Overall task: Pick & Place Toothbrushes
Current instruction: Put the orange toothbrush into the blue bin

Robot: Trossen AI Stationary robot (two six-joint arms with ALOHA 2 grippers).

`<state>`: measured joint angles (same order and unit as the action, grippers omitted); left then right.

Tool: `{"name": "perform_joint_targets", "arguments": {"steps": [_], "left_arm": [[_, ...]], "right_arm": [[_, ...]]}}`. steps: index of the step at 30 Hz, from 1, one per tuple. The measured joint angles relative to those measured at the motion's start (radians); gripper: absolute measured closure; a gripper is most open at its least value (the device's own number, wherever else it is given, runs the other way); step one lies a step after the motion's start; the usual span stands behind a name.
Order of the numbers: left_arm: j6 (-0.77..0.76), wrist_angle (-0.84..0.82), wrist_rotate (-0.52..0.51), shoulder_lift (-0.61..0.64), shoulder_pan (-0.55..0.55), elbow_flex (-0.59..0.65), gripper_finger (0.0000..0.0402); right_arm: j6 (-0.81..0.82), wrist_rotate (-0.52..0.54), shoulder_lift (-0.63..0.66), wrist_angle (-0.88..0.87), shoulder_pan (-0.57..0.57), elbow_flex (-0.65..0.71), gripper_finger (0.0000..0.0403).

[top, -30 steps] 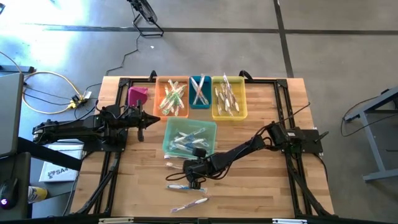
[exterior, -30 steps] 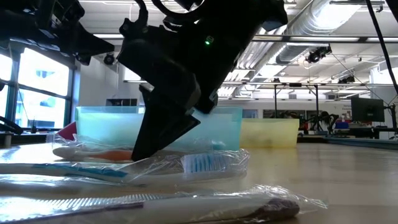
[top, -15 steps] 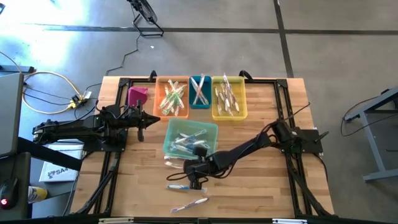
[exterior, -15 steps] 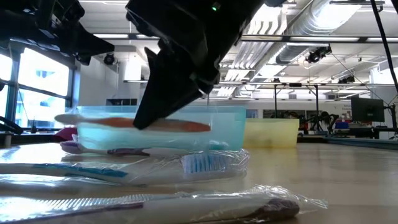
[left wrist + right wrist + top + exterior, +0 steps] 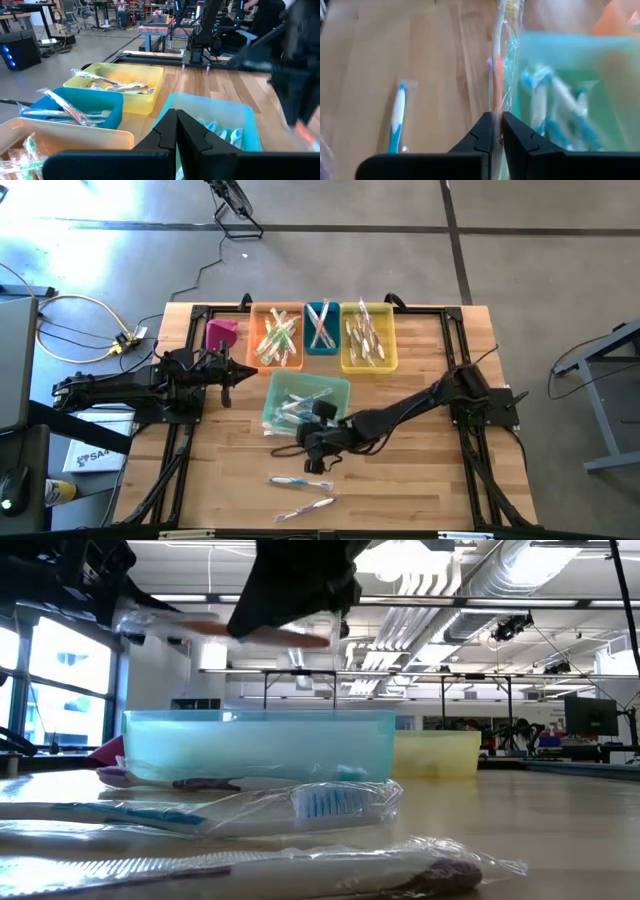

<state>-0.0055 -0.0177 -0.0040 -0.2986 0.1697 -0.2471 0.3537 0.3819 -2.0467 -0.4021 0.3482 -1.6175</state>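
The right gripper (image 5: 496,131) pinches an orange-handled toothbrush (image 5: 496,75), arm raised above the table beside the light-blue bin (image 5: 340,392). The left gripper (image 5: 176,131) hovers pressed together near the orange bin (image 5: 262,315).

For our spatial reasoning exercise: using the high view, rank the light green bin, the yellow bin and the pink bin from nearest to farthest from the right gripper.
From the right gripper:
1. Light green bin, just beyond it.
2. Yellow bin, back row, right end.
3. Pink bin, back left corner.
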Motion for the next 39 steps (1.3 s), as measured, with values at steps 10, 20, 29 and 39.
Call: {"name": "perform_joint_targets", "arguments": {"steps": [10, 20, 29, 39], "left_arm": [[0.0, -0.002, 0.0, 0.0, 0.0, -0.001, 0.0402], [0.0, -0.008, 0.0, 0.0, 0.0, -0.001, 0.0402], [0.0, -0.008, 0.0, 0.0, 0.0, -0.001, 0.0402], [-0.01, -0.039, 0.0, 0.0, 0.0, -0.001, 0.0402]], "right_arm": [[-0.073, 0.031, 0.12, -0.063, -0.108, -0.001, 0.0386], [-0.098, 0.148, 0.17, -0.044, -0.305, -0.001, 0.0386], [-0.098, 0.091, 0.17, -0.036, -0.47, -0.001, 0.0387], [-0.097, 0.023, 0.169, 0.099, -0.541, 0.093, 0.0387]]}}
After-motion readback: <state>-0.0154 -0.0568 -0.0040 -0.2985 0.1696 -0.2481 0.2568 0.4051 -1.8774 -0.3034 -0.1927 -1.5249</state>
